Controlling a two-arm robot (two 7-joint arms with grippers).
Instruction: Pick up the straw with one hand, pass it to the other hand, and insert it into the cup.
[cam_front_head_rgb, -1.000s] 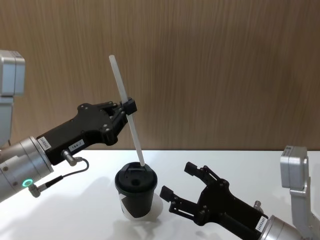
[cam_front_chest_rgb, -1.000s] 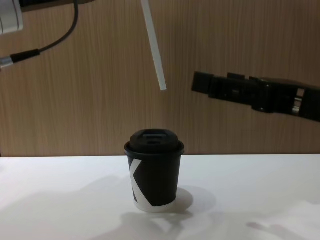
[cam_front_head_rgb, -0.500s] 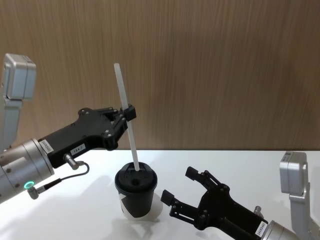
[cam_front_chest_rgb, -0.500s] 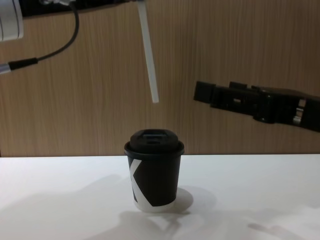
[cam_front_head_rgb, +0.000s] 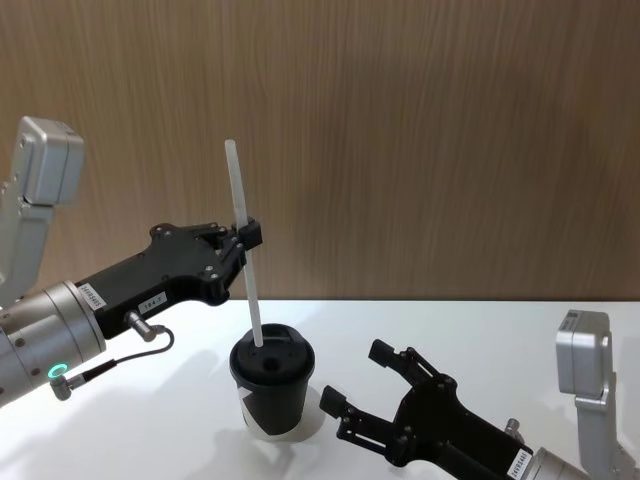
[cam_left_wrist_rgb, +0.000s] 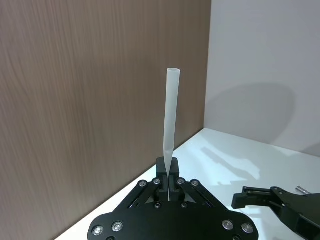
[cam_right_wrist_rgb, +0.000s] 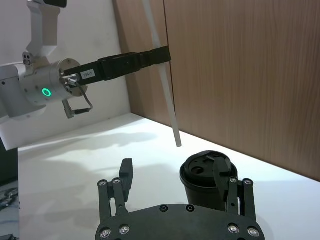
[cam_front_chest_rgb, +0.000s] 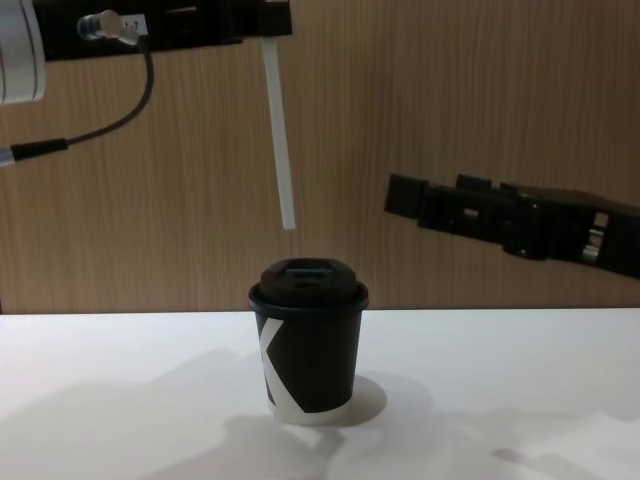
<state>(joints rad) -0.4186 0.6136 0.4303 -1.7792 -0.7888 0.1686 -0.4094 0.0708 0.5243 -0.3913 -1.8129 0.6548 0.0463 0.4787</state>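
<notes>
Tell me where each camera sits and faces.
Head: high, facing forward-down onto cup, left pincer gripping straw, open right pincer.
Chest: low, facing across the table at the cup's side; both pincers higher.
Left wrist: along its own pincer, up the straw.
Right wrist: over its own pincer toward cup.
Head and chest share cup, straw, both pincers.

From the head we look forward and down, the cup (cam_front_head_rgb: 272, 385) sitting low and centre before the wood wall (cam_front_head_rgb: 450, 150). From the chest we look level across the table (cam_front_chest_rgb: 520, 400), nearer that same cup. At the left wrist we look close along the left gripper (cam_left_wrist_rgb: 168, 174) up the straw (cam_left_wrist_rgb: 170, 115). At the right wrist we look over the right gripper (cam_right_wrist_rgb: 173, 172) toward cup and straw.
</notes>
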